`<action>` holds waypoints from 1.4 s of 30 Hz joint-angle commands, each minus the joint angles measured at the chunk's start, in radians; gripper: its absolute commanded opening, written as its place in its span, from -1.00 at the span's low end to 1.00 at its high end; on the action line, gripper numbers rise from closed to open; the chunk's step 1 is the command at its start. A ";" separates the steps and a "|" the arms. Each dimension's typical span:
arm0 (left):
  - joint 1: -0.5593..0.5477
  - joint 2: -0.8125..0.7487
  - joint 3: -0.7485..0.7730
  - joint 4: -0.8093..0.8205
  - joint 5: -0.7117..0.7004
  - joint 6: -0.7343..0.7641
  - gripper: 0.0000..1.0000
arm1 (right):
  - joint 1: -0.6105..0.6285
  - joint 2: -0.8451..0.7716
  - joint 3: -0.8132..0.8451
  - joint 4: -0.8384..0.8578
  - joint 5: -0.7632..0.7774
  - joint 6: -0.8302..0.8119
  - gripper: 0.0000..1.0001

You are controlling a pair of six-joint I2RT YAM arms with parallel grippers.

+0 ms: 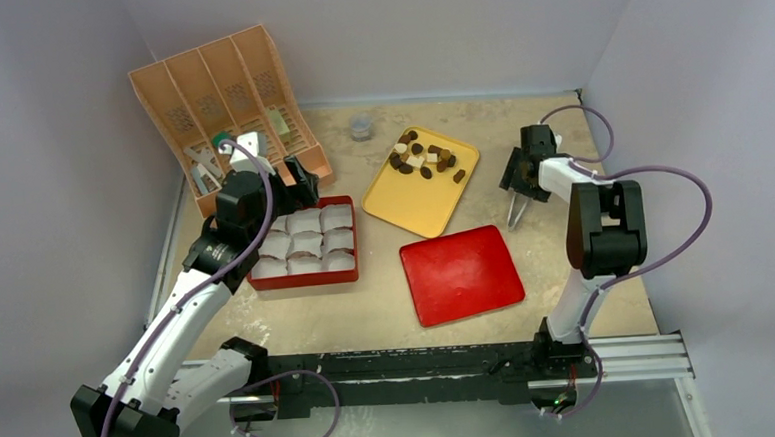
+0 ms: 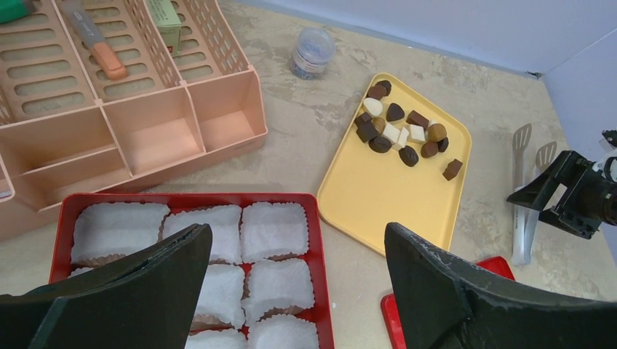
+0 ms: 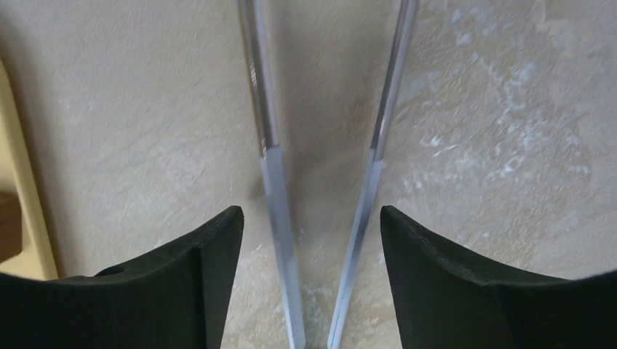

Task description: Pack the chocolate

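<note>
The chocolate (image 1: 423, 157), mostly dark brown pieces with a few white and tan ones, lies at the far end of a yellow tray (image 1: 418, 209); it also shows in the left wrist view (image 2: 404, 134). A red box (image 1: 258, 278) holds brown paper cups (image 2: 273, 229) with white pads in them. My left gripper (image 2: 298, 254) is open and empty above the box's right part. Metal tongs (image 1: 516, 210) lie on the table right of the tray. My right gripper (image 3: 311, 218) is open, low over the tongs, with both tong arms (image 3: 265, 145) between its fingers.
A flat red lid (image 1: 461, 273) lies near the tray's front. An orange slotted rack (image 1: 222, 107) with tools stands at the back left, close behind the box. A small clear jar (image 1: 361, 127) stands at the back. Walls close in on three sides.
</note>
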 commanded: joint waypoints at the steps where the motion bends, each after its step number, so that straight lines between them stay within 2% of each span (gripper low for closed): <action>1: -0.004 -0.026 0.013 0.028 -0.024 0.022 0.77 | -0.028 0.009 0.054 0.025 0.034 -0.012 0.40; 11: -0.004 -0.020 0.026 0.024 -0.026 0.021 0.78 | -0.056 0.059 0.069 0.059 0.003 -0.030 0.34; 42: -0.006 -0.025 0.019 0.025 0.009 0.038 0.76 | -0.027 0.060 0.050 0.068 0.046 -0.050 0.26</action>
